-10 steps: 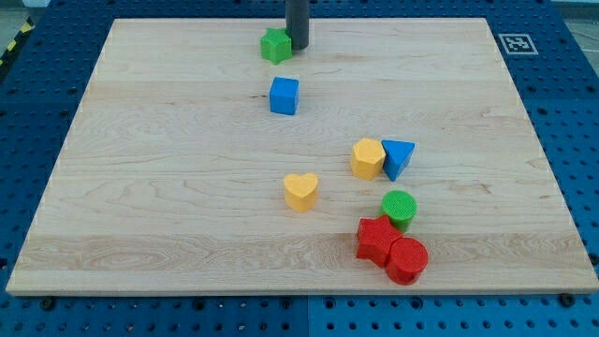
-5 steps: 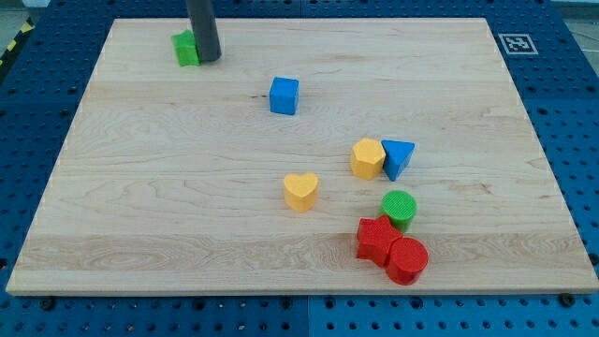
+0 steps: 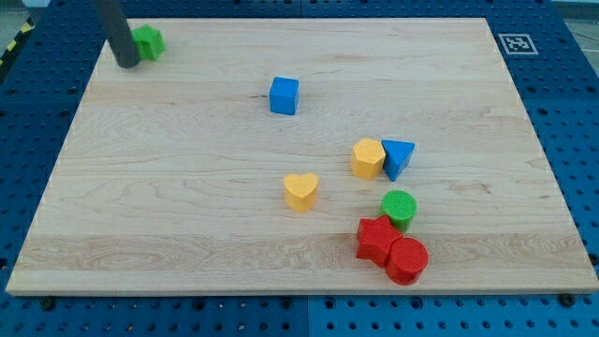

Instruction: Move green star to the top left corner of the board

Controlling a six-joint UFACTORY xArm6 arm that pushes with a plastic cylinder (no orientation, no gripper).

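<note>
The green star (image 3: pixel 148 41) lies near the top left corner of the wooden board (image 3: pixel 187 187). My tip (image 3: pixel 125 63) stands just to the star's left and slightly below it, close against it. The dark rod rises out of the view's top.
A blue cube (image 3: pixel 284 95) sits in the upper middle. A yellow hexagon (image 3: pixel 367 158) and blue triangle (image 3: pixel 399 157) lie side by side at right of centre. A yellow heart (image 3: pixel 300 191) is central. A green cylinder (image 3: pixel 400 208), red star (image 3: pixel 376 240) and red cylinder (image 3: pixel 407 260) cluster at lower right.
The green star has slid left along the top edge to near the top left corner. My tip moved left with it and now stands on the star's left side instead of its right.
</note>
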